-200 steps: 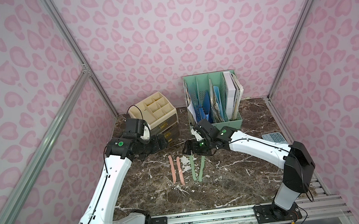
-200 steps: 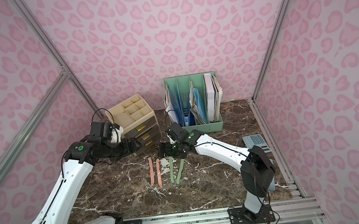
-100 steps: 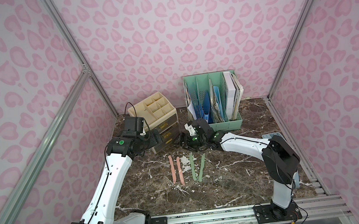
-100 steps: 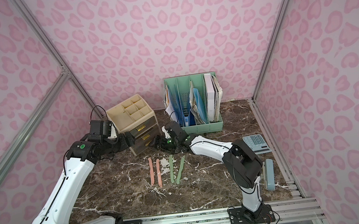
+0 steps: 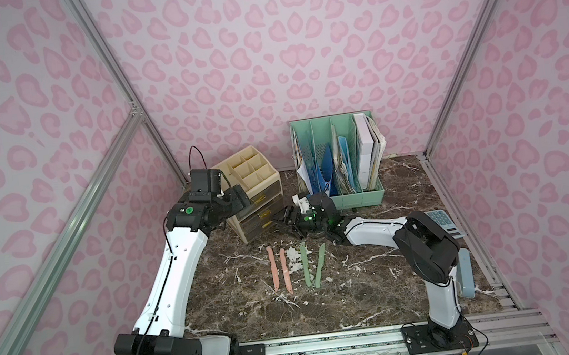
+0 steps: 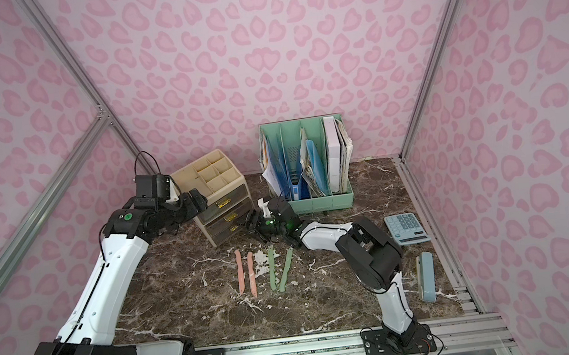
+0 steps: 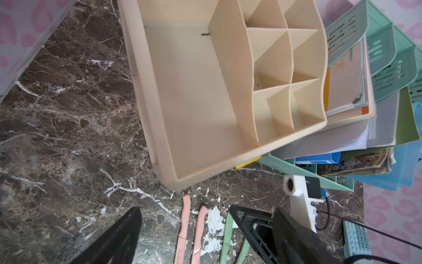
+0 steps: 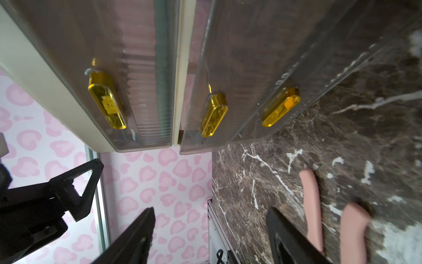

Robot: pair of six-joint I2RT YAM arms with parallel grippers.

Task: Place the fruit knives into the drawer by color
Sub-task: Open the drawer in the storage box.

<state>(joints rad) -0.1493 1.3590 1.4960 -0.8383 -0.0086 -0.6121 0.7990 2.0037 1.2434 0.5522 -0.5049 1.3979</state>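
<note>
**Top views:** In both top views, 2 pink knives (image 5: 273, 267) and 2 green knives (image 5: 306, 265) lie in colour pairs at centre frame on the marble counter (image 5: 239, 309). They sit just below the beige drawer unit (image 5: 264, 207), apparently lined up for sorting. The left end effector (image 5: 242, 200) hovers, spread, at the unit's left flank, seemingly placed to steady it. The right end effector (image 5: 285, 221), also spread and holding nothing, faces the drawer fronts from the right. A file rack (image 5: 350, 198), calculator (image 5: 443, 223) and stapler (image 5: 465, 276) stand apart at right.

**Left wrist view:** The camera looks down into the unit's open top tray (image 7: 194, 102), which fills the upper middle of the frame. The knives show at the bottom edge, beyond open fingers (image 7: 118, 237) that grip nothing.

**Right wrist view:** 3 yellow handles (image 8: 213, 114) run across the upper frame, and all the drawers seem pushed in. The spread jaws point toward them, probably lining up a pull. No blue knife is visible.
</note>
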